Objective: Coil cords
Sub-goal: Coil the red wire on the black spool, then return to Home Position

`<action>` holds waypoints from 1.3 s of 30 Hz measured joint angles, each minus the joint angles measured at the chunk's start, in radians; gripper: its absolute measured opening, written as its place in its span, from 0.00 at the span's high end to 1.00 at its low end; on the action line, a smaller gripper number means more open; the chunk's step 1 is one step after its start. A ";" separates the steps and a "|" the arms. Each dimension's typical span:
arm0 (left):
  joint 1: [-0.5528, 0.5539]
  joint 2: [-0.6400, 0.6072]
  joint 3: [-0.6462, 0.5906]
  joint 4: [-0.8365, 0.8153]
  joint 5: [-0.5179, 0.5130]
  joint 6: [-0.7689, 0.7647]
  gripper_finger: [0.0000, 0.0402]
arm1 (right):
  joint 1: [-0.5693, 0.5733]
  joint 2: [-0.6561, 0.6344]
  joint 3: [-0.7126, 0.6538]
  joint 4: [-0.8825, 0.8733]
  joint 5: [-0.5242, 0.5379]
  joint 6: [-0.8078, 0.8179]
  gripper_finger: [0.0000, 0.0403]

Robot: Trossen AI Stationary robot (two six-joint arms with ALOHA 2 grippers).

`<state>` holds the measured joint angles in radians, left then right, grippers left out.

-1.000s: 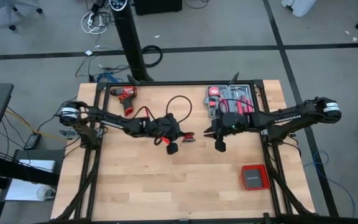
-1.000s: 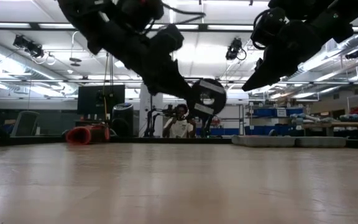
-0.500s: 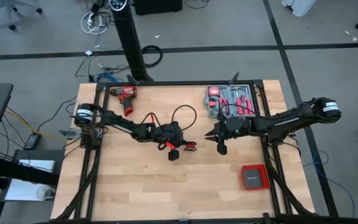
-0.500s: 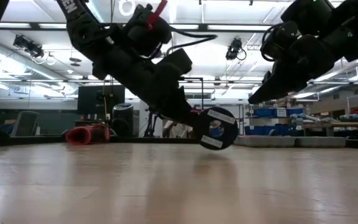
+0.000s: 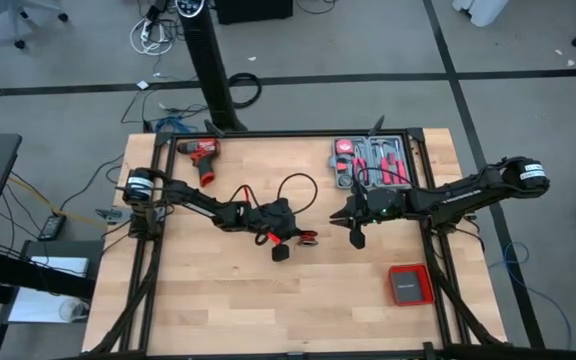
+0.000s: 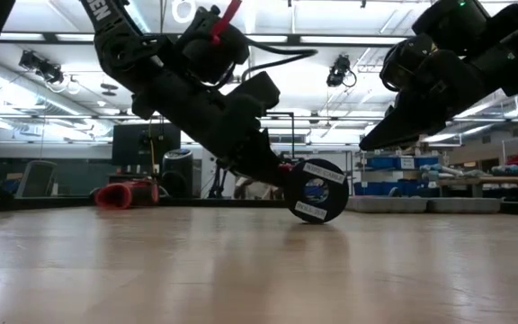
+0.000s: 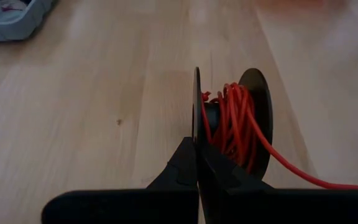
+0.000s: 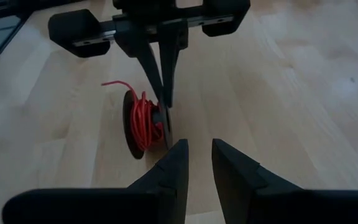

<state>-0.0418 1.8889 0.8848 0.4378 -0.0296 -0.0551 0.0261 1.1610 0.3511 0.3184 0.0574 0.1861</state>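
Observation:
A small black spool (image 5: 306,237) with thin red cord (image 7: 229,121) wound on its core stands on edge in the middle of the table. My left gripper (image 7: 196,165) is shut on it, and it also shows in the low view (image 6: 316,190) and the right wrist view (image 8: 143,124). One loose red strand (image 7: 303,180) trails away from the spool over the wood. My right gripper (image 5: 353,235) hangs open a little to the spool's right, above the table, with nothing between its fingers (image 8: 178,163). My left gripper pinches one flange of the spool at its rim (image 7: 196,127) between its two fingers. The fingers slant down from the table's left side. The spool stands upright on edge, its lower rim (image 6: 313,219) down at the tabletop; I cannot tell whether it touches.
A red-and-black drill (image 5: 201,152) lies at the far left of the table. A grey tool case (image 5: 370,160) sits at the far right, and a flat red square box (image 5: 407,285) at the near right. Bare wood lies along the near side.
My left gripper has gone down and a little toward the table's right edge with the spool. The spool has come from well above the table down to the tabletop and now stands upright. My right gripper has sunk slightly.

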 joint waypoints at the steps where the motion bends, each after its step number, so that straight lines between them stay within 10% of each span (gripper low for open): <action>1: 0.000 0.000 0.000 -0.003 0.000 -0.001 1.00 | 0.000 0.000 0.000 0.001 0.000 -0.003 0.82; 39: 0.000 -0.016 0.000 -0.141 0.020 0.022 0.80 | 0.000 -0.005 0.000 -0.023 -0.001 -0.030 0.82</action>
<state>-0.0414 1.8729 0.8848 0.2971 -0.0093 -0.0331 0.0261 1.1556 0.3511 0.2956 0.0563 0.1559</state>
